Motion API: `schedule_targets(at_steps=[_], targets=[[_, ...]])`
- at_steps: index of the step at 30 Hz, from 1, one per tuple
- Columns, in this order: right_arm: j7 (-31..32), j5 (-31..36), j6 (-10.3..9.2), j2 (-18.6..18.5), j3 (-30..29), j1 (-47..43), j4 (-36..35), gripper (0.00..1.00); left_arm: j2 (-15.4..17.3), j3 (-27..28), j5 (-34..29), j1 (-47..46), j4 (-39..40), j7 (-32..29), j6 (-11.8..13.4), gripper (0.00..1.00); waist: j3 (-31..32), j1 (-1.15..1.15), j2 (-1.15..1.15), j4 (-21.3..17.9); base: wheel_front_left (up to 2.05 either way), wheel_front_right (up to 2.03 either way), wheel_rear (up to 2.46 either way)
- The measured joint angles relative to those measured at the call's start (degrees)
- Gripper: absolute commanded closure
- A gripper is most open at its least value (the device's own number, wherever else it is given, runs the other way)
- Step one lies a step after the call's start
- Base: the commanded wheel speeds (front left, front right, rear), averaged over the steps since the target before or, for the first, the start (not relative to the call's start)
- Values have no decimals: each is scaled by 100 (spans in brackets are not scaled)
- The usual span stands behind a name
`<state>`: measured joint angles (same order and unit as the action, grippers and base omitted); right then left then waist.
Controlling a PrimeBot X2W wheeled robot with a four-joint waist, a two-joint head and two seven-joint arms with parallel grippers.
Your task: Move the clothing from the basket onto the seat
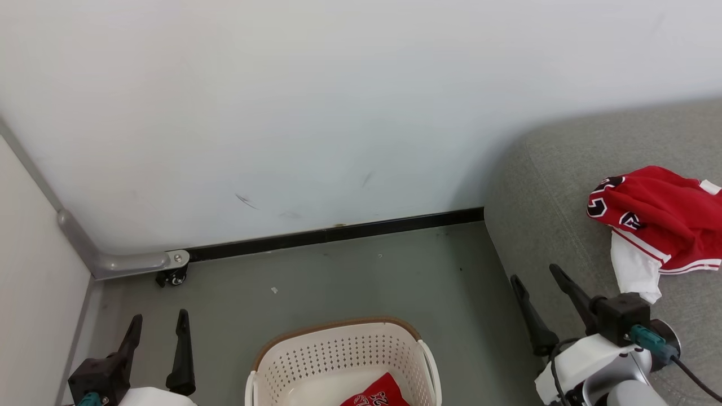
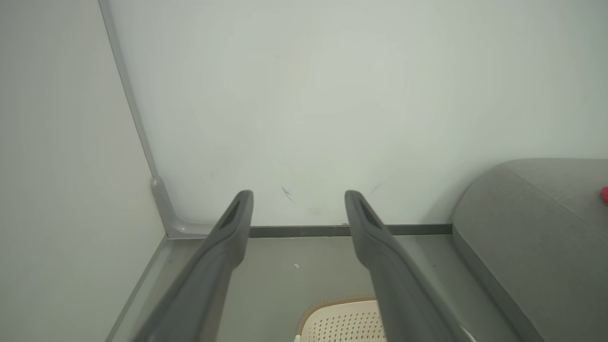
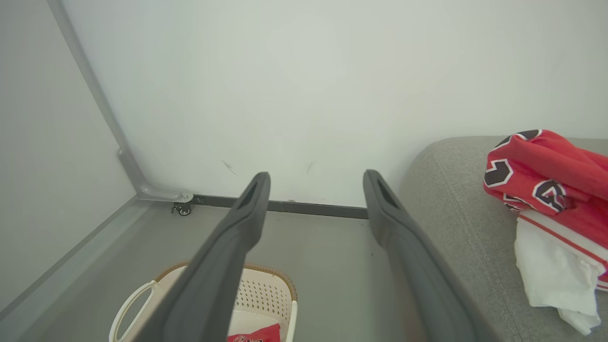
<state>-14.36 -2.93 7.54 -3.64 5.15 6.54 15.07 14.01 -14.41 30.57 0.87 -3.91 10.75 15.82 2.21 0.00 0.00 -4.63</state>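
Dark-fingered right end effector (image 1: pixel 535 273) hangs spread and empty near the seat (image 1: pixel 564 186).

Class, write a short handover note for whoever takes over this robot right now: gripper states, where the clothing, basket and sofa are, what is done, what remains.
Left gripper: open, empty, over the floor to the left of the basket.
Right gripper: open, empty, by the near edge of the sofa.
Done: one red garment lies crumpled on the sofa.
Left: a second red garment lies in the basket; it needs to be picked up and put on the sofa.
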Motion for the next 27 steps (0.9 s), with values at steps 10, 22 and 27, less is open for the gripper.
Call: schedule_targets(at_steps=[10,22,27], targets=[[23,13,0,32,-75,-277,-246,0,14,-13,19,103,131,-8,0,0,65,0,0,56,0,0,0],[81,60,0,66,-91,-410,-559,0,88,-29,18,133,291,-65,0,0,8,0,0,122,0,0,0],[83,60,0,82,-136,-409,-710,0,157,-98,11,132,313,-121,-1,0,-61,0,0,127,0,0,0]])
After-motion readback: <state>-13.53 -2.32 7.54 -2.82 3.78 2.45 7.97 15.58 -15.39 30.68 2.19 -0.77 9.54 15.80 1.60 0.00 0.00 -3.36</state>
